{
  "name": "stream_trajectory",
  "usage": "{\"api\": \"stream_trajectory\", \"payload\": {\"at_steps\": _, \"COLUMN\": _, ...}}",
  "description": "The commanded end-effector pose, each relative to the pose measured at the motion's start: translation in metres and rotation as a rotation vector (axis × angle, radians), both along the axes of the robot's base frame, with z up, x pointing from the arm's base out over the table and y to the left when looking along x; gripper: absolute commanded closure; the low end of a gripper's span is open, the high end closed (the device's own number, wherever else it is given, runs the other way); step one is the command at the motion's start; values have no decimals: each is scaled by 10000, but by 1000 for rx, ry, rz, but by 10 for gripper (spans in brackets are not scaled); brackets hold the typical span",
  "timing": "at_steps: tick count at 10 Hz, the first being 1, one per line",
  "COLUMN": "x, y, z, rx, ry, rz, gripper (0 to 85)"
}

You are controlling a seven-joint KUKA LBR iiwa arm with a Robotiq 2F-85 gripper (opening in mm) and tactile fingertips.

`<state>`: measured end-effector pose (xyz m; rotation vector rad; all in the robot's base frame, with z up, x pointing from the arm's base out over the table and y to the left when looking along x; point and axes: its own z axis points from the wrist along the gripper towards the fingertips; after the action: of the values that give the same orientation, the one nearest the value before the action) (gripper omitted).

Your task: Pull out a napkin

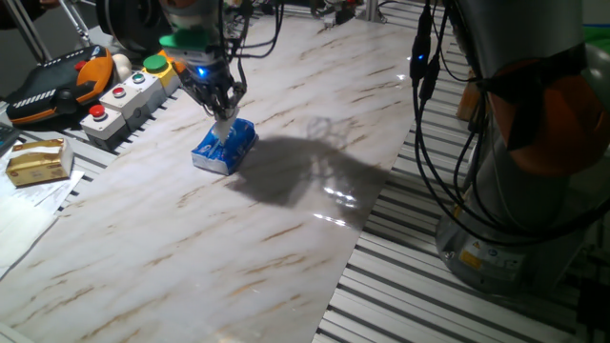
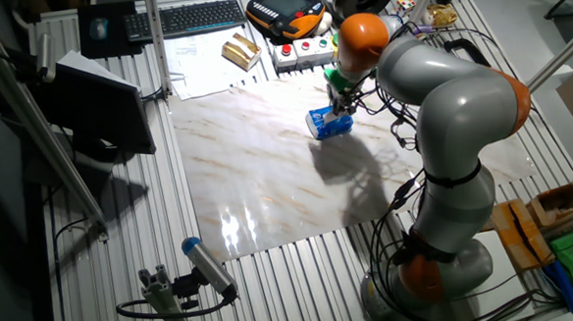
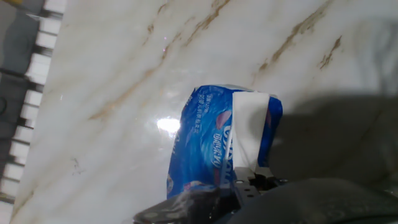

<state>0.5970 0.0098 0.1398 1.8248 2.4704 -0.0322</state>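
A blue-and-white tissue pack (image 1: 225,148) lies on the marble tabletop (image 1: 286,219); it also shows in the other fixed view (image 2: 329,123) and in the hand view (image 3: 208,146). A white napkin (image 3: 247,127) sticks out of the top of the pack as a narrow strip and runs up into my fingers. My gripper (image 1: 223,118) stands right above the pack, pointing down, shut on the napkin (image 1: 222,131). In the hand view the gripper (image 3: 245,177) shows at the bottom edge, pinching the strip's end. The napkin's lower end is still in the pack.
A button box (image 1: 124,95) with red and green buttons and a pendant (image 1: 52,81) lie at the table's far left edge. A small beige box (image 1: 38,160) lies on papers to the left. Cables (image 1: 424,86) hang by the robot base on the right.
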Motion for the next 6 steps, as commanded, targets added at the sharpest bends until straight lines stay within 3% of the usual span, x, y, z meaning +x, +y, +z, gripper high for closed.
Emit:
{"api": "stream_trajectory", "payload": {"at_steps": 1, "x": 7, "y": 34, "z": 23, "rx": 1, "ry": 3, "rz": 16, "gripper": 843}}
{"api": "stream_trajectory", "payload": {"at_steps": 4, "x": 23, "y": 203, "z": 118, "rx": 0, "ry": 26, "rz": 104, "gripper": 843}}
{"api": "stream_trajectory", "payload": {"at_steps": 6, "x": 17, "y": 262, "z": 127, "rx": 35, "ry": 30, "rz": 206, "gripper": 843}}
